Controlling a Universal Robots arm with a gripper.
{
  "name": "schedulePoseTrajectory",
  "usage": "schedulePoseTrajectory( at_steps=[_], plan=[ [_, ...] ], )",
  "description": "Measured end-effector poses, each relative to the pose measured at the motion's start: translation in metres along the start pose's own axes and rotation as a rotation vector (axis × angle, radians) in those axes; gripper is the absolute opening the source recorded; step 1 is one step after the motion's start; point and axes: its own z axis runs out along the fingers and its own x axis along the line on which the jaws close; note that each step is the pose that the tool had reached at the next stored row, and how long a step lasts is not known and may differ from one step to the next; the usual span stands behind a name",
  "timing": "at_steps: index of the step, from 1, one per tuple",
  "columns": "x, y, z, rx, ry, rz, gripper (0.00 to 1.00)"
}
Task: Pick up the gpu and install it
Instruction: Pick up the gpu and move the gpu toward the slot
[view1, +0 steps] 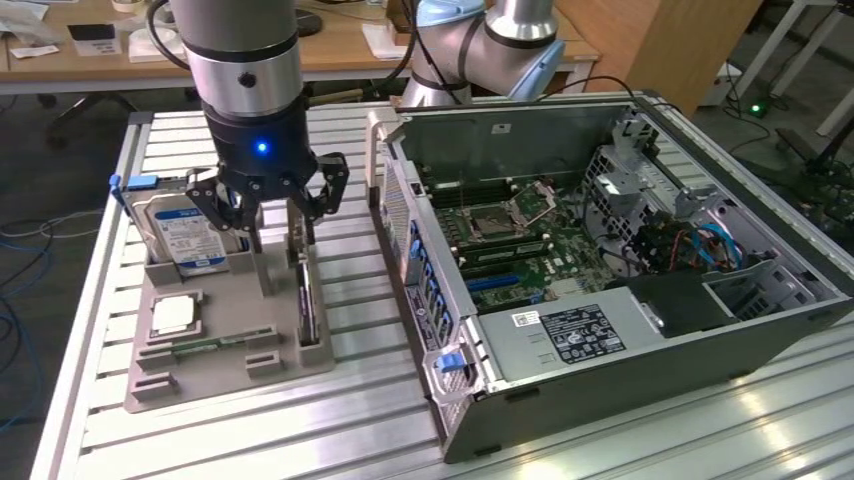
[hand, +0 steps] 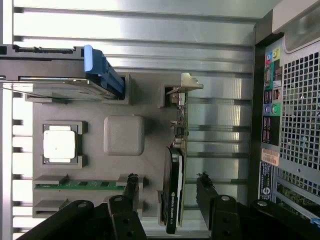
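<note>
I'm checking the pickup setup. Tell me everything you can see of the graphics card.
The graphics card is a thin green board with a black fan shroud and a silver bracket end. It stands on edge, slotted in the grey holder, beside the open computer case. The open tool straddles it, fingers either side, not clamped.

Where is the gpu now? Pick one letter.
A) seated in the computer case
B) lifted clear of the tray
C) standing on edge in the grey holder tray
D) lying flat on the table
C: the gpu stands on edge in the grey holder tray, the open gripper straddling it.
</note>
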Motion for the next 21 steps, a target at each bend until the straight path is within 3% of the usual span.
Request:
schedulePoseTrajectory(
  at_steps=[21],
  plan=[
    [-0.0022, -0.0008, 0.0053, -0.0007, 0.0018, -0.021, 0.59]
  ],
)
